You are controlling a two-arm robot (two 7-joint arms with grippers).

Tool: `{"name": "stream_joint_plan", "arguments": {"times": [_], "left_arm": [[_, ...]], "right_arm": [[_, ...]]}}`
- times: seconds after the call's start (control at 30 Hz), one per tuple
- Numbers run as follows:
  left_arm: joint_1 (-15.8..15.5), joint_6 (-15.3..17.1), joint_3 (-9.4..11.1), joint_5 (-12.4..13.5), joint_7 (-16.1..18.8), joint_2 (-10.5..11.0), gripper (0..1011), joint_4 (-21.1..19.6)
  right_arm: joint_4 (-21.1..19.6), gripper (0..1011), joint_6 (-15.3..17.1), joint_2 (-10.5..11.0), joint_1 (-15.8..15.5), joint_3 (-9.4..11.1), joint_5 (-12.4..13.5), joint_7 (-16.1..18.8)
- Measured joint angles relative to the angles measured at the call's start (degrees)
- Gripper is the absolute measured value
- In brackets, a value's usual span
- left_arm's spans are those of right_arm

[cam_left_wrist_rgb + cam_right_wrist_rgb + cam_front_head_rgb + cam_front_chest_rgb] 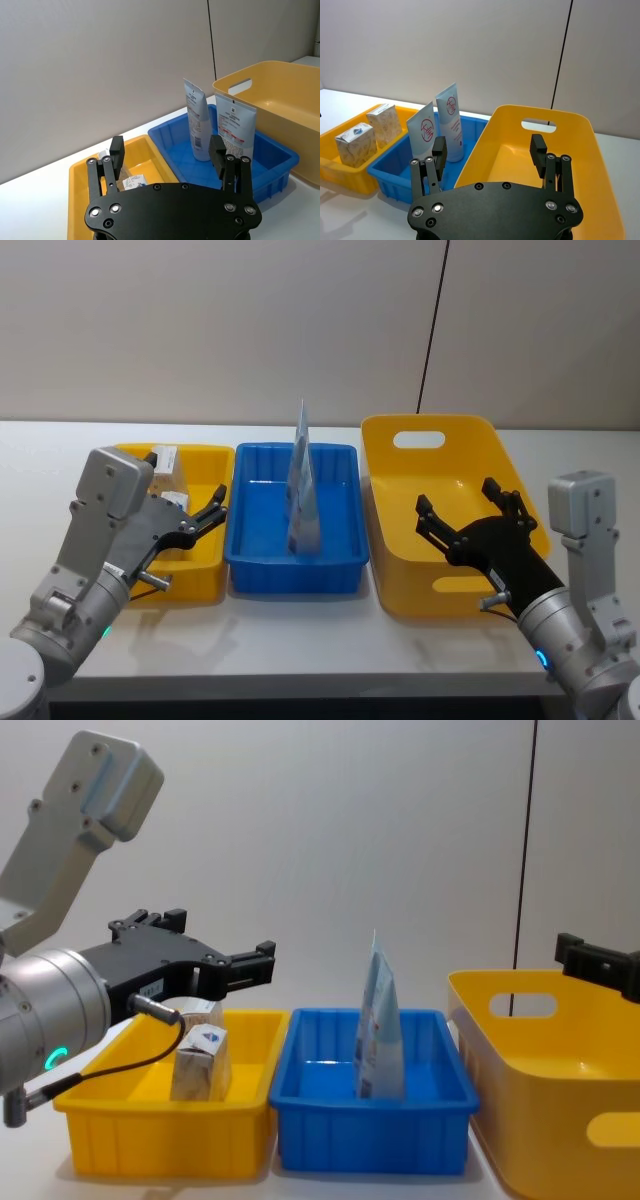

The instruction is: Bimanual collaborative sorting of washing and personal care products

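Two pale-blue flat tubes (303, 485) stand upright in the blue bin (250, 555); they also show in the left wrist view (197, 122) and the right wrist view (450, 120). Two marbled cream boxes (355, 145) stand in the small yellow bin (205, 575), one with a blue logo (203, 1060). My left gripper (215, 510) hovers open and holds nothing above that bin's right side (262, 963). Over the near part of the large yellow bin (400, 585) my right gripper (458, 498) hangs open with nothing between its fingers.
The three bins stand side by side on a white table (300, 640), with a grey wall behind. The large yellow bin (600, 165) has handle cut-outs and nothing inside. Bare table lies in front of the bins.
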Motion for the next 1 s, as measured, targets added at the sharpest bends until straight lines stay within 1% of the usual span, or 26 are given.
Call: {"name": "stream_joint_plan", "arguments": {"times": [1.0], "left_arm": [[0.0, 0.0, 0.0, 0.0, 0.0, 0.0, 1001, 0.0]], "right_arm": [[0.0, 1002, 0.0, 0.0, 0.0, 0.0, 0.0, 0.0]]}}
